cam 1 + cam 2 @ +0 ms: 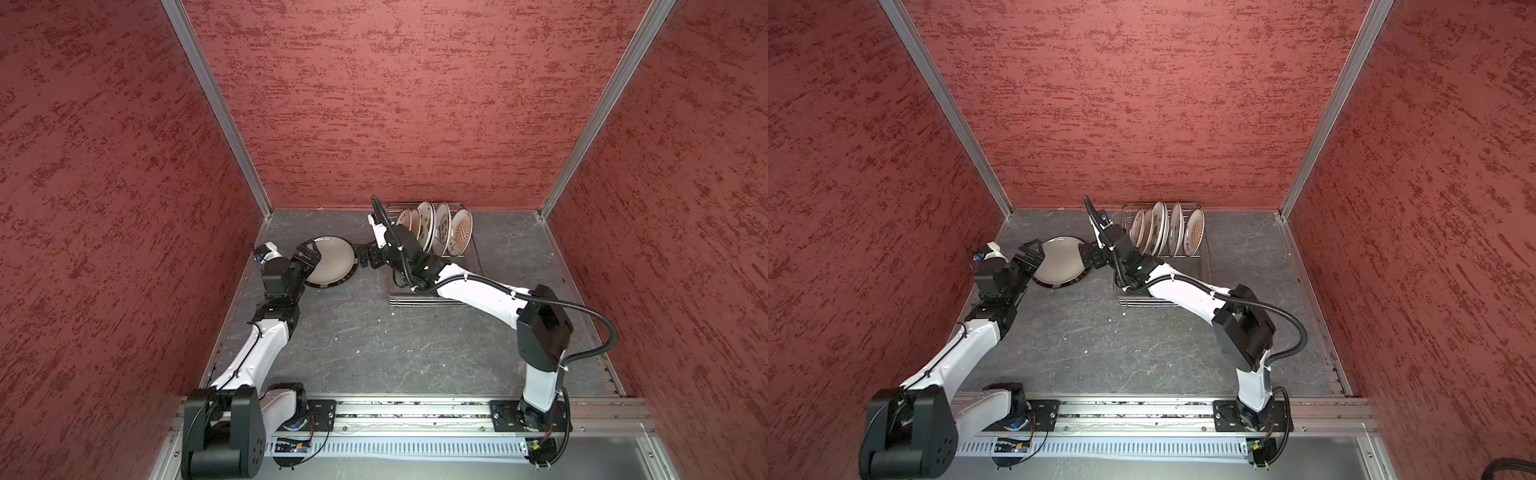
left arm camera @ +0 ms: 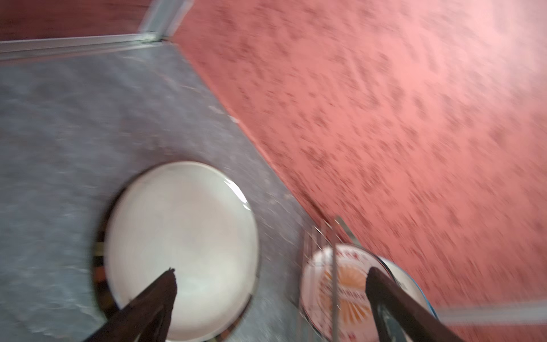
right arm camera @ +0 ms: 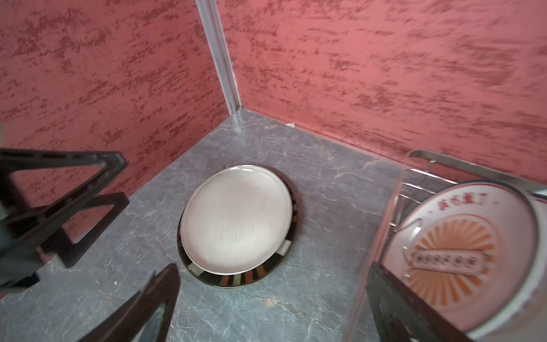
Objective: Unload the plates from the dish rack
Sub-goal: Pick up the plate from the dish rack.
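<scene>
Right wrist view shows my right gripper (image 3: 270, 272) spread wide and empty, between the dish rack (image 3: 426, 155) and a plain white plate (image 3: 235, 219) lying flat on a dark striped-rim plate (image 3: 236, 279) on the grey table (image 3: 325, 183). An orange-sunburst plate (image 3: 455, 251) stands upright in the rack among about five. My left gripper (image 1: 309, 257), also spread and empty, hangs at the stack's edge.
</scene>
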### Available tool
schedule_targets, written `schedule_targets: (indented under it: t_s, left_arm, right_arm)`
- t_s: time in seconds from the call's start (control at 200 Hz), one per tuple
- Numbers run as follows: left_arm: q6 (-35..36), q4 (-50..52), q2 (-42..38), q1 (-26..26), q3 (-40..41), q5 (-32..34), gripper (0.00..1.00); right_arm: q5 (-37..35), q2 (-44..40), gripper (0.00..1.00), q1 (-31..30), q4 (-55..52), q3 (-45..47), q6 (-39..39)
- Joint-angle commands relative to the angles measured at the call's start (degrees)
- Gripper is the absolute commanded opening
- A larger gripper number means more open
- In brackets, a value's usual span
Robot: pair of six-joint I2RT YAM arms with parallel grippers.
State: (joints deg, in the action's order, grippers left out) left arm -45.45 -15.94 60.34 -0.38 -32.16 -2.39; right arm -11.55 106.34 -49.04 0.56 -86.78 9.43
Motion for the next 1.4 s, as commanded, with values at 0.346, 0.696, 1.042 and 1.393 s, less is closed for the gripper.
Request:
schedule_targets:
  t_s: [0.346, 0.696, 1.042, 1.393]
  left_arm:
    - [3.21, -14.01, -4.83, -19.82, 5.11, -10.65, 0.99]
    - [3.61, -18.84, -3.12, -32.3, 5.88, -1.01, 0.99]
    - [0.98, -20.82, 0.06, -33.98, 5.22, -3.44, 0.99]
    - [0.37, -24.01, 6.44, -36.09, 3.11, -4.74, 0.99]
  right_arm:
    - [-15.15, -11.87, 0.92, 4.91, -5.47, 6.32, 3.55]
    - [-9.69, -4.61, 0.63, 14.01, -10.5, -2.65, 7.58]
    - [-13.2, 4.56, 0.39, 15.98, -16.72, -13.34, 7.62]
    - [-18.12, 9.81, 0.3, 16.86, -22.06, -19.51, 8.14]
